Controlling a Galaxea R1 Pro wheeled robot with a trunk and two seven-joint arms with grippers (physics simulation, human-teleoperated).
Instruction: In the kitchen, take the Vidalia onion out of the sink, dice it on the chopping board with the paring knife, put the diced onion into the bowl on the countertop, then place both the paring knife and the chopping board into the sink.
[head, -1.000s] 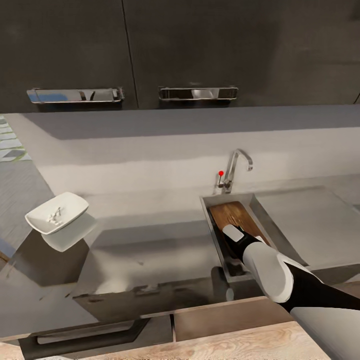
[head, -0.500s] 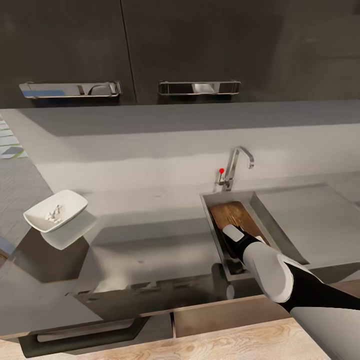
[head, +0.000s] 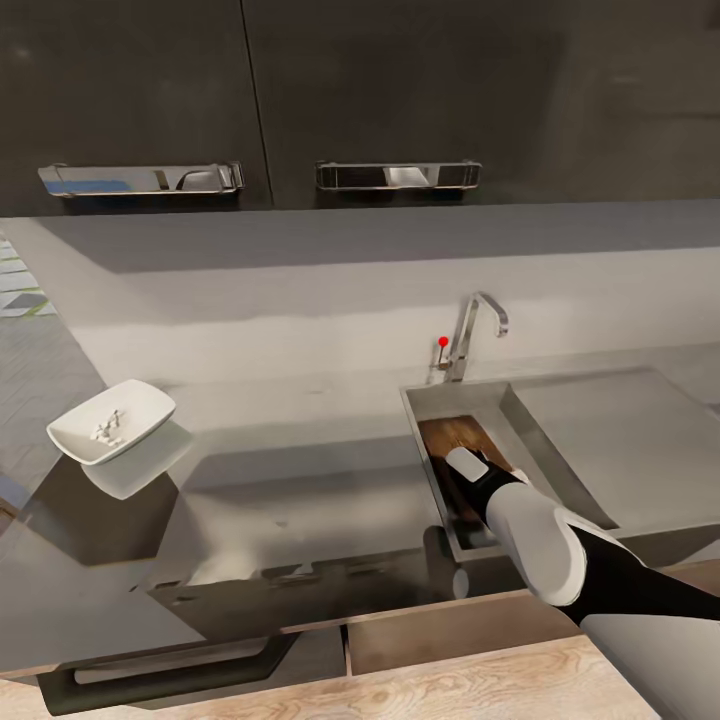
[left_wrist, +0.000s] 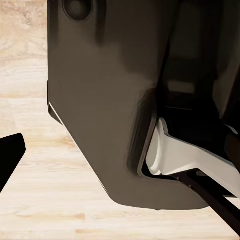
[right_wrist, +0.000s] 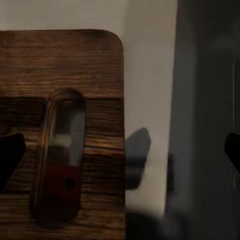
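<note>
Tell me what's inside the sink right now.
The sink holds the chopping board, lying in the basin with its handle slot showing in the right wrist view. Something red shows through the slot. The right arm covers the board's near end, so anything there is hidden.

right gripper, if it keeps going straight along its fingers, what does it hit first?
Most likely the chopping board lying in the sink: the right wrist view looks straight at its handle-slot end, the open fingertips wide apart. Depth is unclear; bare sink floor sits just beside the board's edge.
</note>
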